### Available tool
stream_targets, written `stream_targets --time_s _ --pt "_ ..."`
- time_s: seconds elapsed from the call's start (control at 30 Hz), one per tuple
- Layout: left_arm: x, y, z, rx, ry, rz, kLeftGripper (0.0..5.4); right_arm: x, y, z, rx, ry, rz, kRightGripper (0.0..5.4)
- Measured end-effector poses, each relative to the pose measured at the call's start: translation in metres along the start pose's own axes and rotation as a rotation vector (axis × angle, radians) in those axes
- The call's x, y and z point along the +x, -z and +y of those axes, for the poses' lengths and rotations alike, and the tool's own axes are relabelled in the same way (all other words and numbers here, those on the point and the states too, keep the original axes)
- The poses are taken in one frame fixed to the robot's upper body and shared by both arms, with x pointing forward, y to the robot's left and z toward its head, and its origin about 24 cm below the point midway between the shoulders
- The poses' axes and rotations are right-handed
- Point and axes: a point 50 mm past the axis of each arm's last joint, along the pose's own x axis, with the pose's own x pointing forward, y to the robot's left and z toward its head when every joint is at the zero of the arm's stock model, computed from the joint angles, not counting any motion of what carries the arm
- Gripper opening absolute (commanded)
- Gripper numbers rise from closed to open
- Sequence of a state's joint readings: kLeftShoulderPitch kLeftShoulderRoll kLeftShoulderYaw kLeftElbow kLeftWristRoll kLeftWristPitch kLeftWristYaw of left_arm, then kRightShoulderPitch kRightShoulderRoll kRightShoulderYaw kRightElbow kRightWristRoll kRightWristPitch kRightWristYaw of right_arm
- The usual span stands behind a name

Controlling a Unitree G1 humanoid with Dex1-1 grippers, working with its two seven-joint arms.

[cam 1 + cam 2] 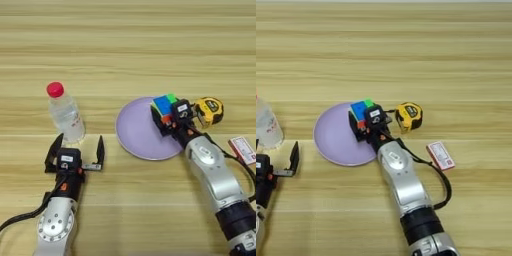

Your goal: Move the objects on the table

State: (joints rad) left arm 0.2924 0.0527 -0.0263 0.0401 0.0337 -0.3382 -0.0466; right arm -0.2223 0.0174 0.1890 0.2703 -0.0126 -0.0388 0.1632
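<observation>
- Left gripper [76,151] at 7 o'clock, fingers spread wide, just below the bottle [65,113] standing upright on the bench [130,45].
- Red-and-white box [440,155] lies flat at 4 o'clock.
- Right gripper [167,121] clamps the puzzle cube [164,107] over the purple plate [135,132].
- Tape measure [209,110] sits at the plate's 3 o'clock.

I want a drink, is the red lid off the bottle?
No, the red lid sits on top of the bottle, which stands upright on the table.

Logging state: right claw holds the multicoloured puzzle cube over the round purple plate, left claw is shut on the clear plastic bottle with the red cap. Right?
Not quite. The left claw is open, just short of the clear plastic bottle with the red cap, as the left eye view shows. The right claw does hold the multicoloured puzzle cube over the round purple plate.
</observation>
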Motion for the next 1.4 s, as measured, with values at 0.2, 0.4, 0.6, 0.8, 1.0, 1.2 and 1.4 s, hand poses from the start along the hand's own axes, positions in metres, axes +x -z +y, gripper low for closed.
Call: stream_targets --time_s 0.2,0.4,0.6,0.8,1.0,1.2,1.4 --pt "0.000 0.000 0.000 0.000 0.001 -0.001 5.40 0.003 0.009 0.001 -0.002 -0.003 0.022 3.36" --pt "0.000 0.000 0.000 0.002 0.001 -0.002 5.40 0.006 0.014 0.003 0.001 -0.010 0.035 3.36" --pt "0.000 -0.001 0.000 0.002 0.001 -0.002 5.40 0.006 0.019 0.007 0.016 -0.021 0.054 3.36" --pt "0.000 0.000 0.000 0.002 0.000 -0.002 5.40 0.006 0.019 0.007 0.016 -0.024 0.048 3.76" --pt "0.000 0.000 0.000 0.002 0.000 -0.002 5.40 0.006 0.020 0.008 0.009 -0.028 0.051 4.39" --pt "0.000 0.000 0.000 0.002 0.000 -0.002 5.40 0.005 0.019 0.008 0.000 -0.025 0.047 4.89" --pt "0.000 0.000 0.000 0.002 0.000 -0.001 5.40 0.002 0.010 0.008 -0.022 -0.016 0.002 5.39"
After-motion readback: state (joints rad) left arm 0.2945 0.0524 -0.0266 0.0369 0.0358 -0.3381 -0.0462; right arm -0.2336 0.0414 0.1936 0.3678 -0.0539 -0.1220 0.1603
